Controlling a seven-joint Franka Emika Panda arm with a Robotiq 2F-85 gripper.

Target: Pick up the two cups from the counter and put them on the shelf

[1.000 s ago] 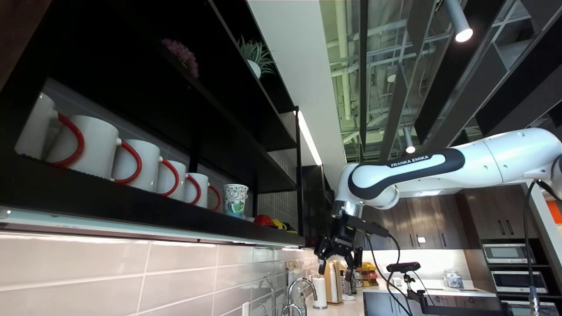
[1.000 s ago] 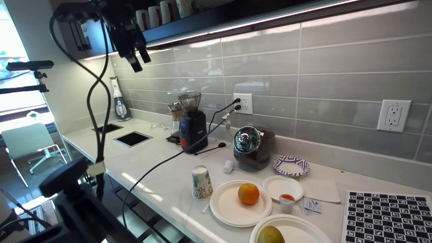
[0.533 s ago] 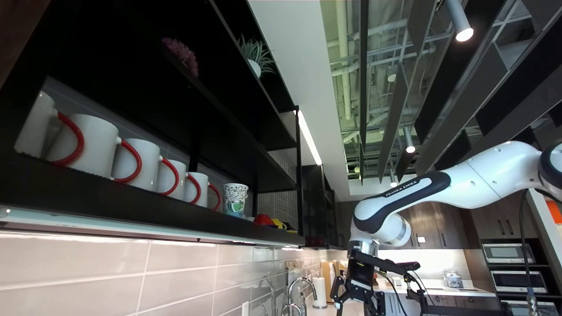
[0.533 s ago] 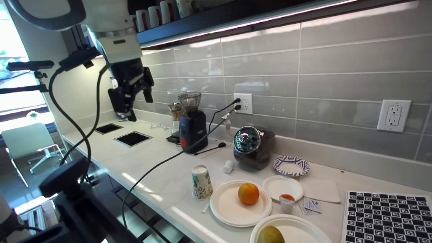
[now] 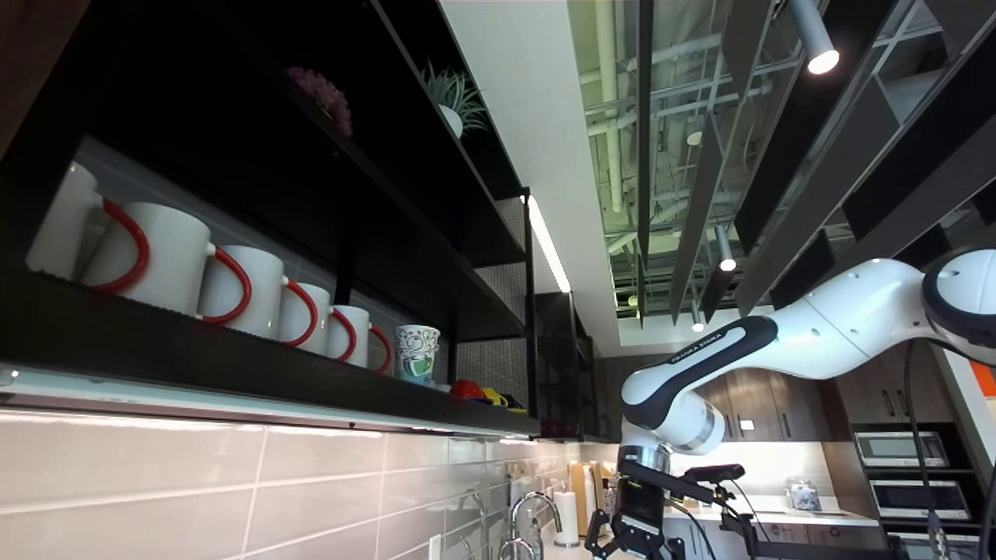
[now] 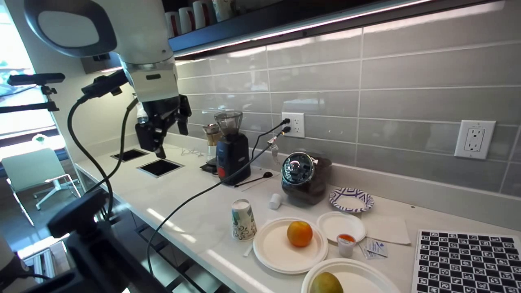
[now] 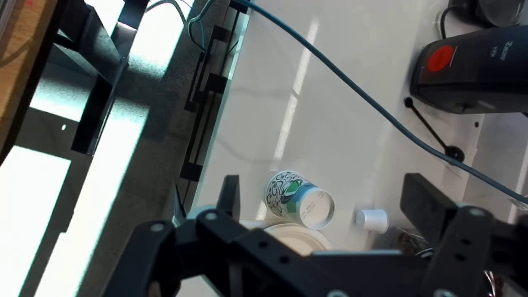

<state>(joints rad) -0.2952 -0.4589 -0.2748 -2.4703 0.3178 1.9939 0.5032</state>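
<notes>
The claw is opened wide and it holds nothing; in the wrist view its two fingers stand far apart. In the gap between them one sees the lower paper cup, printed with dark scrolls, green and blue, but the claw is in the air, higher than this cup and well apart from it. In an exterior view the white robot arm is to the left of the cup. The cup stands upside down on the pale counter, with its base to the top. Just beside the cup is a white plate, which bears an orange. Near the cup, toward the tiled wall, are a small white container and, a little farther, a dark jar with a chrome lid. The coffee grinder is also toward the wall, farther from the cup, and a dark cable passes between grinder and cup. To the right of the cup there are a smaller plate and a portion cup with orange content. Higher than the lower cup, along the wall, runs the dark shelf; there a second paper cup with similar print stands upright, beside the white mugs with red handles.
</notes>
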